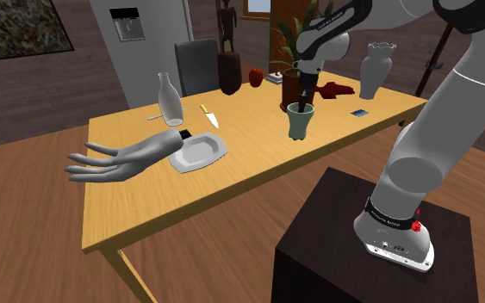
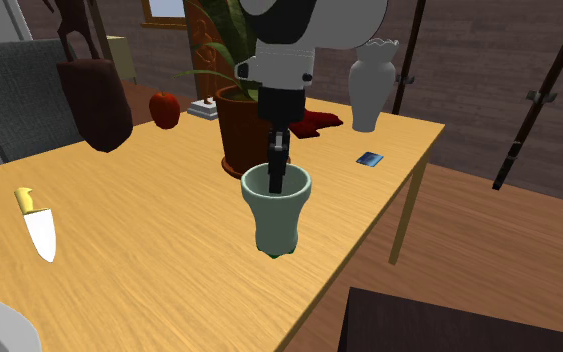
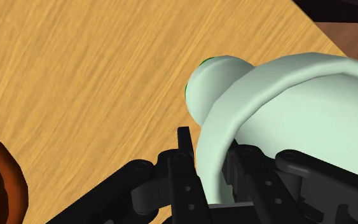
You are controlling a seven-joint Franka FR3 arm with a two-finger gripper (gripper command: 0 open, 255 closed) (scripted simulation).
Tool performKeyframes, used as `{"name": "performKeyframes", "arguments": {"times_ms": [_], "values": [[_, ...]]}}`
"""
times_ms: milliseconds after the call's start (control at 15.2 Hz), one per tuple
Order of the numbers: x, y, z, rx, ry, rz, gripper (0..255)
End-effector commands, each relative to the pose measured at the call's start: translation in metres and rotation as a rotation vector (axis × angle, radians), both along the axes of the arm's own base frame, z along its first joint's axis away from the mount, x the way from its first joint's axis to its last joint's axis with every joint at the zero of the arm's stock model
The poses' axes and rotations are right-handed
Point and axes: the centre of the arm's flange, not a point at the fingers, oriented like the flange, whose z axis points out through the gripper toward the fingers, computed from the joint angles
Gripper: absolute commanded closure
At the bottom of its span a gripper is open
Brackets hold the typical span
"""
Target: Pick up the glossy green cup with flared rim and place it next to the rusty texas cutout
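Pale green cup point(image 2: 279, 225) is pinched at the rim by the gripper point(image 2: 276, 176), one finger inside, one outside, jaws narrow on the wall. Wooden table point(image 2: 149, 260) sits right below them.

Outstretched arm point(image 1: 466, 86), hand point(image 2: 276, 182) down, gripping cup point(image 2: 277, 224)
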Motion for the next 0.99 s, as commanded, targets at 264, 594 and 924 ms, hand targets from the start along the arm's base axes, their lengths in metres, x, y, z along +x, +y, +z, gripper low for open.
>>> {"name": "performKeyframes", "arguments": {"times_ms": [264, 594, 924], "values": [[0.000, 0.000, 0.000, 0.000, 0.000, 0.000, 255], [0.000, 0.000, 0.021, 0.000, 0.000, 0.000, 255], [0.000, 0.000, 0.047, 0.000, 0.000, 0.000, 255]]}}
